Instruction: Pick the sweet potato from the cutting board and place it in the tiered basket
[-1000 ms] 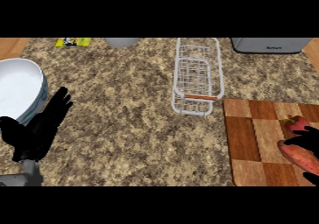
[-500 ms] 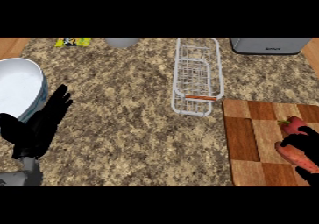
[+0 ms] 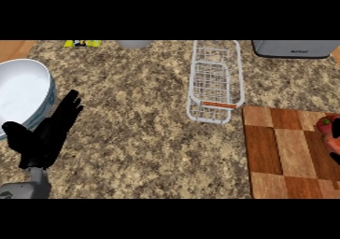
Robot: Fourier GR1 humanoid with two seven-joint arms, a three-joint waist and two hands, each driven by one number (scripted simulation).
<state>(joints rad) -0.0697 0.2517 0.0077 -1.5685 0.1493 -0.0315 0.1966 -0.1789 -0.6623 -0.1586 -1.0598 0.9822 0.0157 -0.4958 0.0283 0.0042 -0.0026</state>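
Observation:
The orange-pink sweet potato (image 3: 336,143) shows at the view's right edge, over the checkered wooden cutting board (image 3: 286,149). My right hand (image 3: 339,125) is mostly cut off by that edge; its black fingers curl round the sweet potato above and below. I cannot tell whether the potato touches the board. The white wire tiered basket (image 3: 214,81) stands on the counter just beyond the board's far left corner. At the lower left, my left hand (image 3: 47,134) rests open with its fingers up, next to the white bowl.
A white bowl (image 3: 17,93) sits at the left edge. A grey toaster (image 3: 297,47) stands at the back right, a grey pot (image 3: 135,44) and a yellow item (image 3: 83,43) at the back. Speckled granite counter lies between.
My right hand and the sweet potato have shifted right, further out of view past the edge. The left hand has stayed where it was.

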